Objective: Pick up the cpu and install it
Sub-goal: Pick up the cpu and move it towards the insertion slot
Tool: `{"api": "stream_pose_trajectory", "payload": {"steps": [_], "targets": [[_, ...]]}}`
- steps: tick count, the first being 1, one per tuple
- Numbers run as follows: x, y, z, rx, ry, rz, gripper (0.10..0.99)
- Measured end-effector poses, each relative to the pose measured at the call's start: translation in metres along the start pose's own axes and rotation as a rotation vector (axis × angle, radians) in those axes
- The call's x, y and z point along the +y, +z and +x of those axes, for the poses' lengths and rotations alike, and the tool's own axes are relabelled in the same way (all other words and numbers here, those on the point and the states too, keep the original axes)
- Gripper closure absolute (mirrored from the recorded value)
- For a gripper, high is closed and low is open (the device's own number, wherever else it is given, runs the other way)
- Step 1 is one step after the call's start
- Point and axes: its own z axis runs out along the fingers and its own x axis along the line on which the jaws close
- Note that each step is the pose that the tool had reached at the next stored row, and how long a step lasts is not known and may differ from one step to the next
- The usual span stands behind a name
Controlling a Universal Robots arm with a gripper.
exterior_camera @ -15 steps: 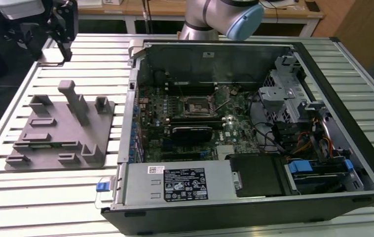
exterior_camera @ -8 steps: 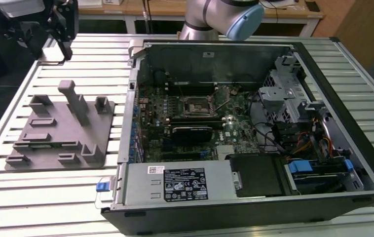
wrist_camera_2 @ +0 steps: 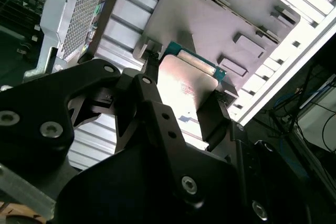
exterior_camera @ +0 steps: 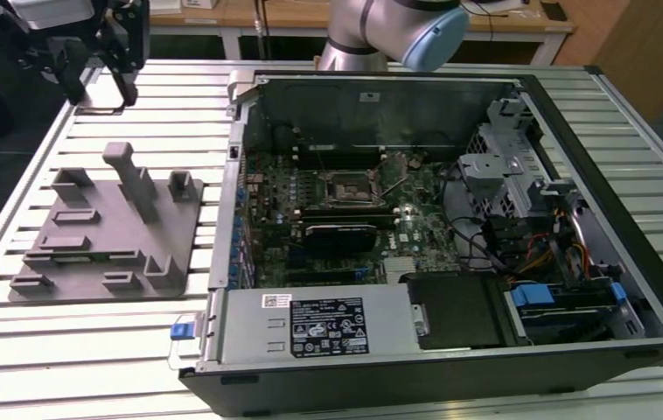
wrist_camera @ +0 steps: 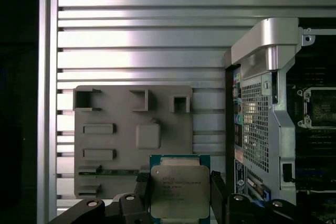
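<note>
Grey fixture tray (wrist_camera: pixel 118 145) lies beneath the cpu (wrist_camera: pixel 180 192), which the gripper (wrist_camera: pixel 179 184) clamps by its edges. To the exterior view's right, the motherboard socket (exterior_camera: pixel 349 185) appears unfilled. Pickup done, installation outstanding.

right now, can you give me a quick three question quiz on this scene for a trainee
1. True or false: the pincer is shut on the cpu.
2. Fill in: in the exterior view, the grey tray lies on the slatted table to the exterior view's ____ of the open computer case.
3. Where is the motherboard socket?
A) inside the computer case
B) on the grey tray
C) between the pincer's fingers

Key: 1 true; 2 left; 3 A
</note>
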Motion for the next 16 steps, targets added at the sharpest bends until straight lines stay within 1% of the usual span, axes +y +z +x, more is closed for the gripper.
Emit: {"api": "stream_pose_trajectory", "payload": {"steps": [4, 10, 16], "targets": [[0.0003, 0.0001, -0.0117, -0.0001, 0.000, 0.000, 0.545], [0.0008, 0.0001, -0.0319, 0.0000, 0.000, 0.000, 0.545], [0.0014, 0.0001, -0.0546, -0.0001, 0.000, 0.000, 0.545]]}}
